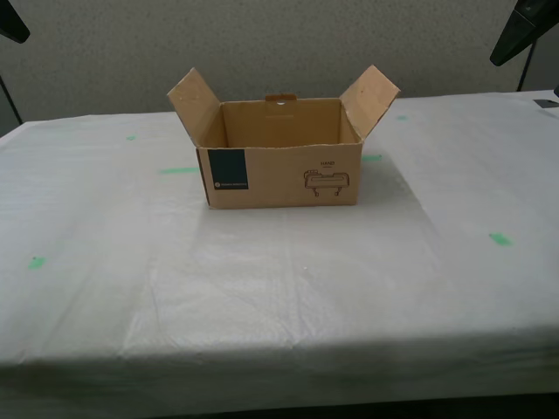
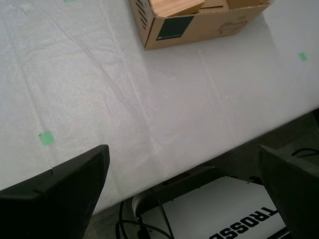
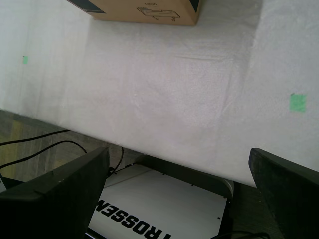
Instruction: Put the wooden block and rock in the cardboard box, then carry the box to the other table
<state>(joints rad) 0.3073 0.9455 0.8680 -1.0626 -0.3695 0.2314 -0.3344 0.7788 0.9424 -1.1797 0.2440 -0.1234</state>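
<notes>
The cardboard box (image 1: 281, 175) stands with its flaps open on the other table (image 1: 279, 288), a wrinkled white cloth marked with green tape. The wooden block (image 2: 174, 7) lies inside the box and shows only in the second wrist view. The rock is hidden. My second gripper (image 2: 183, 152) is open with nothing between its fingers (image 2: 60, 189); it hovers over the table's near edge, well short of the box (image 2: 199, 22). My first gripper (image 3: 179, 152) is open and empty too, over the same edge, with the box (image 3: 149, 12) far ahead.
Dark arm parts (image 1: 524, 35) poke in at the exterior view's top right, and another arm part (image 1: 10, 24) at its top left. Green tape pieces (image 1: 500, 238) dot the cloth. Below the table edge sit the robot's white base (image 3: 159, 209) and black cables (image 3: 45, 144).
</notes>
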